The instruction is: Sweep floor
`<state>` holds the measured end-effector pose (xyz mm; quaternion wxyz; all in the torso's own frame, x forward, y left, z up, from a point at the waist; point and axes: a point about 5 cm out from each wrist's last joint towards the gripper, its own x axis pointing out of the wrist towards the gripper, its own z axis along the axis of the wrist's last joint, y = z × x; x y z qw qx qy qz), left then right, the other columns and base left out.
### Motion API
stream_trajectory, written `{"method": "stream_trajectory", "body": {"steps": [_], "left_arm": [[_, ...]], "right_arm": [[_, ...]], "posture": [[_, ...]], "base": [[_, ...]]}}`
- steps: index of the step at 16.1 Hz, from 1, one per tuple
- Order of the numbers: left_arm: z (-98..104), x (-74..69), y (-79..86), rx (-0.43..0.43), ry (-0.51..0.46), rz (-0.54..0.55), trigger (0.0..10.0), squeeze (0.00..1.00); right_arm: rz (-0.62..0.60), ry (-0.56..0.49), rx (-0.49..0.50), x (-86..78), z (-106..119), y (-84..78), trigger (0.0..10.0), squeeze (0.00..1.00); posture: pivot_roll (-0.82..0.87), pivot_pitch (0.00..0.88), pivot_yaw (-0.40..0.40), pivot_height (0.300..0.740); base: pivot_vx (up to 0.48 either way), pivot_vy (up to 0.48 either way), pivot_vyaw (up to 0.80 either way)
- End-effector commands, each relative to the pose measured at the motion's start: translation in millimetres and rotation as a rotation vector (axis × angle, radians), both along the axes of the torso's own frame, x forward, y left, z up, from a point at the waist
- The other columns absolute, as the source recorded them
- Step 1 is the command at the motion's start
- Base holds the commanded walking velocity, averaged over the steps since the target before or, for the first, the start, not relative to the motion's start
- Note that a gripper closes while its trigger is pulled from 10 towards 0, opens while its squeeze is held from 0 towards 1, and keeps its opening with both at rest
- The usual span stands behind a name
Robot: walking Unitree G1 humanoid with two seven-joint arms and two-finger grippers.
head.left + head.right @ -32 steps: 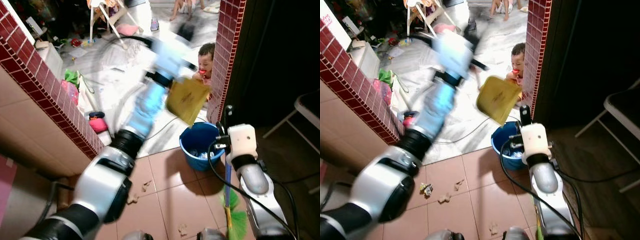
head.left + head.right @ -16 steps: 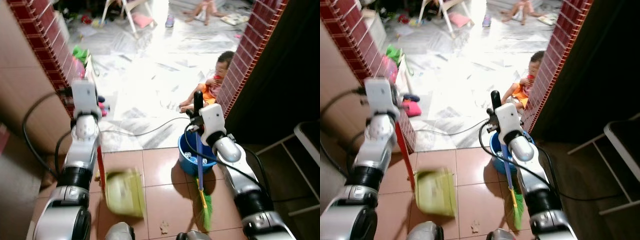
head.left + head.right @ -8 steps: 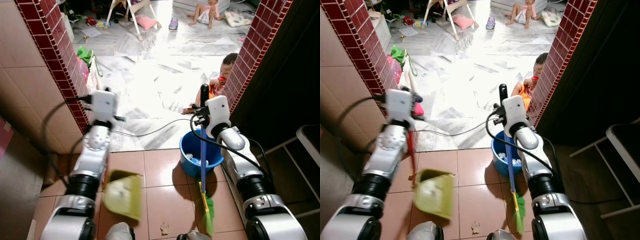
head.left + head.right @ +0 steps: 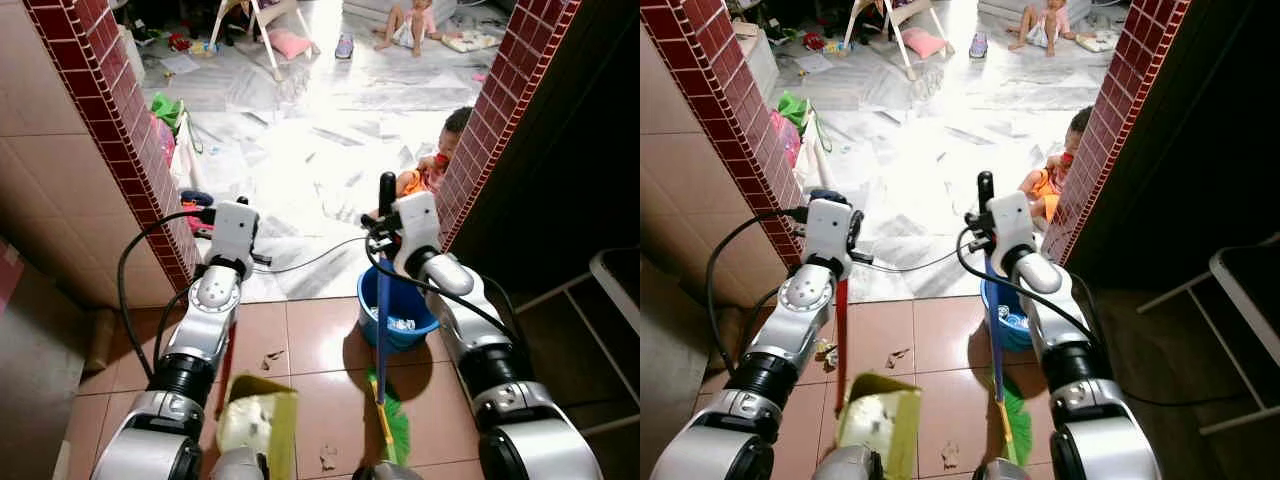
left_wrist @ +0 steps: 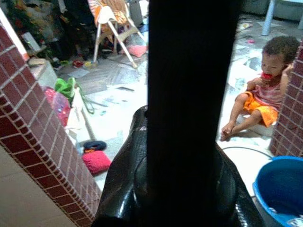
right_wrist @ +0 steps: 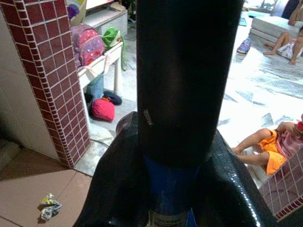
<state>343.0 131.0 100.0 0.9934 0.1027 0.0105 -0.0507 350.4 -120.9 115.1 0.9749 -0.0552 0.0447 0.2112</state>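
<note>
My left gripper is shut on the red handle of a yellow-green dustpan, which hangs low over the brown tiles at the bottom of the head views. My right gripper is shut on a broom with a black grip and a blue shaft. Its green bristles rest on the tiles just right of the dustpan. Paper scraps lie on the tiles by the pan, and one more scrap lies near the bottom edge. In the left wrist view the dustpan's handle top shows black.
A blue bucket stands right behind the broom. A child sits beside the right brick pillar. A brick wall bounds the left. A cable crosses the marble floor. A white chair stands at the right.
The dustpan has come down from high in front of me to the tiles. My left arm has swung outward, and the broom has shifted a little left. The camera has also moved.
</note>
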Motion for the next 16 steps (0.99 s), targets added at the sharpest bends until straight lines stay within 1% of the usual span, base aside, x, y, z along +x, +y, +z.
{"method": "stream_trajectory", "body": {"steps": [1, 3, 4, 7, 8, 10, 11, 12, 14, 16], "left_arm": [[-2, -1.4, 0.1, 0.026, -0.010, 0.015, 10.0, 0.00], [-10, -3.6, -5.9, 0.003, 0.024, 0.027, 10.0, 0.00], [-13, -5.5, -11.6, 0.004, 0.033, 0.021, 10.0, 0.00], [-22, -9.0, -26.6, -0.001, 0.063, -0.001, 10.0, 0.00], [-28, -10.5, -31.6, -0.027, 0.095, -0.002, 10.0, 0.00], [-30, -11.2, -37.0, -0.065, 0.114, 0.011, 10.0, 0.00], [-30, -11.4, -40.8, -0.084, 0.117, 0.018, 10.0, 0.00], [-30, -11.5, -42.7, -0.099, 0.121, 0.024, 10.0, 0.00], [-31, -11.3, -43.6, -0.113, 0.129, 0.039, 10.0, 0.00], [-33, -11.4, -40.3, -0.116, 0.135, 0.055, 10.0, 0.00]], "right_arm": [[0.022, -0.001, 0.007, 2.9, 5, 8.9, 10.0, 0.00], [0.011, 0.030, 0.043, 3.4, 4, 12.6, 10.0, 0.00], [-0.001, 0.050, 0.071, 4.0, 4, 13.3, 10.0, 0.00], [-0.032, 0.085, 0.123, 6.9, 6, 10.5, 10.0, 0.00], [-0.053, 0.129, 0.192, 8.1, 5, 10.0, 10.0, 0.00], [-0.093, 0.208, 0.310, 9.1, 3, 11.1, 10.0, 0.00], [-0.123, 0.253, 0.416, 9.4, 4, 11.6, 10.0, 0.00], [-0.144, 0.264, 0.452, 10.0, 6, 10.0, 10.0, 0.00], [-0.214, 0.302, 0.573, 13.7, 10, 5.5, 10.0, 0.00], [-0.244, 0.286, 0.618, 18.9, 19, -0.3, 10.0, 0.00]], "posture": [[-0.03, 0.041, -0.010, 0.740], [-0.04, 0.064, -0.012, 0.740], [-0.05, 0.078, -0.014, 0.740], [-0.07, 0.109, -0.023, 0.740], [-0.08, 0.120, -0.028, 0.740], [-0.08, 0.130, -0.034, 0.740], [-0.08, 0.133, -0.036, 0.740], [-0.08, 0.135, -0.039, 0.740], [-0.09, 0.140, -0.044, 0.740], [-0.09, 0.135, -0.046, 0.740]], "base": [[0.000, 0.000, 0.00], [0.000, 0.000, 0.00], [0.000, 0.000, 0.00], [0.000, 0.000, 0.00], [0.000, 0.000, 0.00], [0.000, 0.000, 0.00], [0.000, 0.000, 0.00], [0.000, 0.000, 0.00], [0.000, 0.000, 0.00], [0.000, 0.000, 0.00]]}}
